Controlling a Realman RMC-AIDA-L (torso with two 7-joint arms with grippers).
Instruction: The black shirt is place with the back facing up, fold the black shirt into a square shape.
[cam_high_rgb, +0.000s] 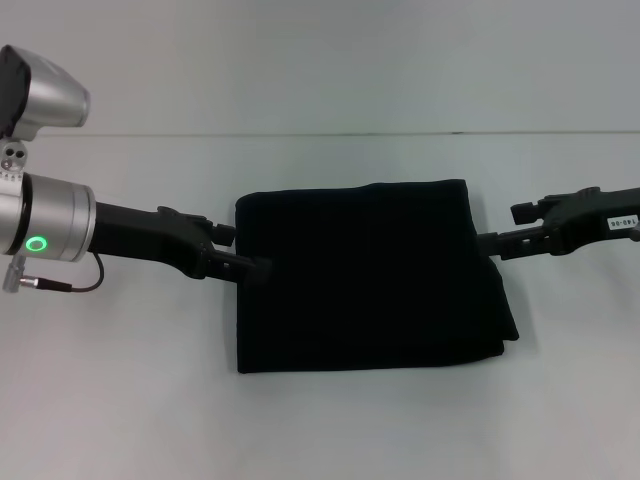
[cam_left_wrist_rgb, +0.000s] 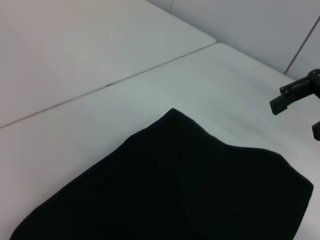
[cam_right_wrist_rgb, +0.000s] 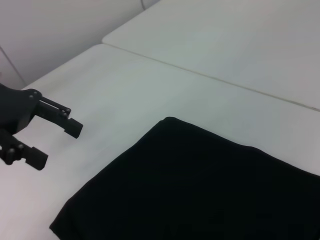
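Note:
The black shirt (cam_high_rgb: 365, 275) lies flat on the white table (cam_high_rgb: 120, 400), folded into a rough rectangle, plain black side up. It fills the lower part of both wrist views, shirt (cam_left_wrist_rgb: 190, 190) and shirt (cam_right_wrist_rgb: 200, 185). My left gripper (cam_high_rgb: 262, 266) hovers low at the shirt's left edge. The right wrist view shows that left gripper (cam_right_wrist_rgb: 57, 145) open, empty and a little apart from the cloth. At the shirt's right edge is my right gripper (cam_high_rgb: 487, 240). The left wrist view shows the right gripper (cam_left_wrist_rgb: 296, 119) open and holding nothing.
A seam (cam_high_rgb: 300, 133) runs across the table behind the shirt. Bare white tabletop surrounds the shirt on all sides. A pale wall (cam_high_rgb: 350, 60) rises behind the table.

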